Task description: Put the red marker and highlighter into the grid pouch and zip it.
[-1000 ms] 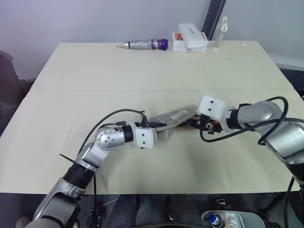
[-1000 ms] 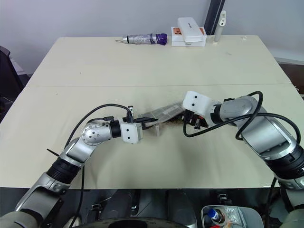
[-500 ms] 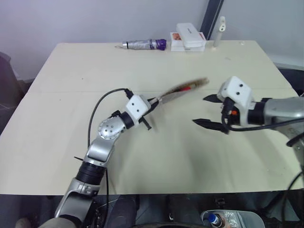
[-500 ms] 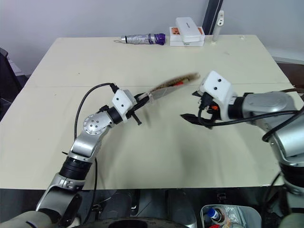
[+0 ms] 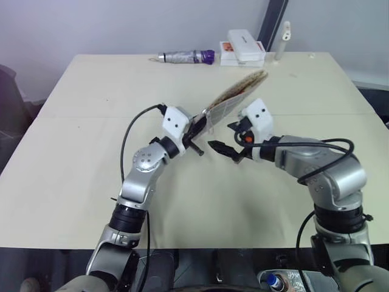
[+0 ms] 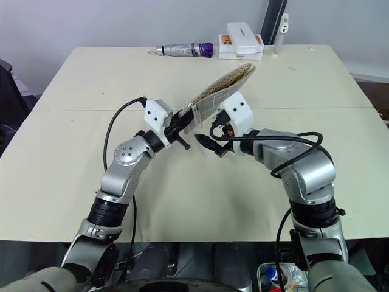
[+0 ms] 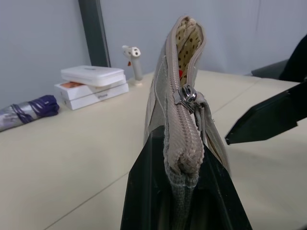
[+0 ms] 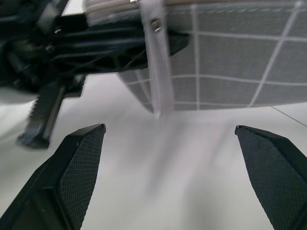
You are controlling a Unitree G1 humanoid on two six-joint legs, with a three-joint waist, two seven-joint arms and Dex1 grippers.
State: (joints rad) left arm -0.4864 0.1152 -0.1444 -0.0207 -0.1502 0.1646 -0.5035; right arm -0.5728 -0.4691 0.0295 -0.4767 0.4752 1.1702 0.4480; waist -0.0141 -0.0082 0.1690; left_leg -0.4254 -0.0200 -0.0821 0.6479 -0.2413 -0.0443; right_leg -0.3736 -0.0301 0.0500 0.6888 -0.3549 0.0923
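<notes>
My left gripper point(image 5: 197, 125) is shut on the zipper-end corner of the grid pouch point(image 5: 234, 97) and holds it off the table, slanting up and away. In the left wrist view the pouch's top edge point(image 7: 187, 38) gapes a little past the silver zipper pull point(image 7: 188, 94). A speck of red point(image 7: 181, 73) shows inside against the dotted lining; whether it is the red marker I cannot tell. The highlighter is hidden. My right gripper point(image 5: 226, 137) is open just beside and below the pouch's low end. Its wrist view looks at the grid fabric point(image 8: 230, 62) and a white zip tab point(image 8: 158, 67).
At the table's far edge lie a purple-capped silver tube point(image 5: 185, 57), a stack of white boxes point(image 5: 243, 47) and a small white upright object point(image 5: 283, 38). The beige table point(image 5: 91, 121) stretches wide on both sides of my arms.
The left gripper has lifted the pouch off the table and tilted it steeply upward. The right gripper let go, swung out to the right while opening, then came back left under the pouch.
</notes>
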